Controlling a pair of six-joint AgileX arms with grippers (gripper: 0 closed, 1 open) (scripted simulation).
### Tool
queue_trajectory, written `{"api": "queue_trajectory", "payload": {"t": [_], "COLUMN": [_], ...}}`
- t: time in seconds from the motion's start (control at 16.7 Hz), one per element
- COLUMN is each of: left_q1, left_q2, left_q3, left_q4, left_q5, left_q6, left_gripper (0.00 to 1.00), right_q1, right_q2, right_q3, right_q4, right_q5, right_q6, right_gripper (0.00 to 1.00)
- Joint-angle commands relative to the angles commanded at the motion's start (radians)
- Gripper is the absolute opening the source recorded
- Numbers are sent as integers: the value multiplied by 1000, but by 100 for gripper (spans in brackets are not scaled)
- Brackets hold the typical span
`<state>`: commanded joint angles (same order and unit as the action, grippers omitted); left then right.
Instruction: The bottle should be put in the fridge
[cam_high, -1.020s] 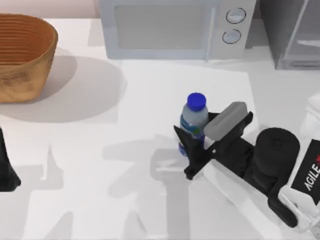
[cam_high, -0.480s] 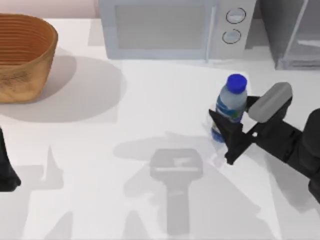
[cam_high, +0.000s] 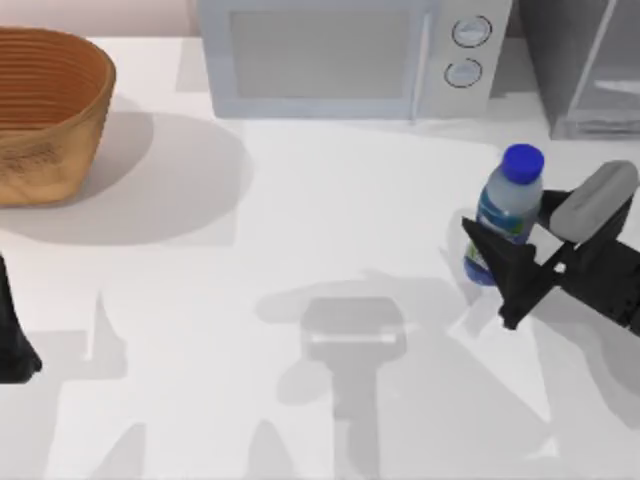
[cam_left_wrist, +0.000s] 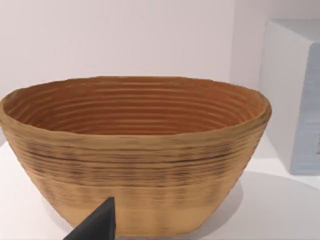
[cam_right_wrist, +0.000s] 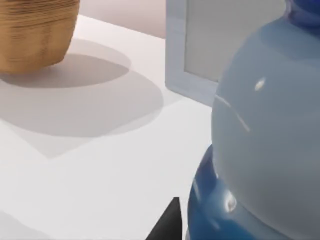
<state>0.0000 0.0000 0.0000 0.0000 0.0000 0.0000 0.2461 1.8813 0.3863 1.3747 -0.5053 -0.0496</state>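
Observation:
The bottle (cam_high: 503, 212), clear with a blue cap and a blue, green and white label, stands upright at the right of the table, in front of the fridge (cam_high: 585, 70). My right gripper (cam_high: 488, 272) is shut on the bottle's lower body, reaching in from the right edge. Seen from the right wrist, the bottle (cam_right_wrist: 265, 150) looms very close, with one dark fingertip (cam_right_wrist: 167, 226) beside its blue base. The fridge is a dark grey cabinet at the back right corner with a pale-framed see-through door panel. My left arm (cam_high: 12, 340) is parked at the table's left edge.
A white microwave (cam_high: 340, 55) with two round knobs stands at the back centre, left of the fridge. A woven brown basket (cam_high: 45, 110) sits at the back left, and the left wrist view has this basket (cam_left_wrist: 135, 150) close ahead.
My right gripper has carried the bottle to the right and slightly toward the back, from mid-table to in front of the fridge. The left arm has not moved.

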Motion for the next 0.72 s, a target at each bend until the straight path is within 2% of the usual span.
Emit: {"api": "queue_trajectory", "payload": {"t": [0.36, 0.72], "left_q1": [0, 0], "left_q2": [0, 0], "left_q3": [0, 0], "left_q4": [0, 0], "left_q5": [0, 0], "left_q6": [0, 0], "left_gripper": [100, 100], "right_q1": [-13, -74], "right_q2": [-158, -657], "right_q3": [-27, -128], "right_q4": [-108, -457], "right_q5": [34, 159], "right_q6": [3, 14], "right_gripper": [1, 1]}}
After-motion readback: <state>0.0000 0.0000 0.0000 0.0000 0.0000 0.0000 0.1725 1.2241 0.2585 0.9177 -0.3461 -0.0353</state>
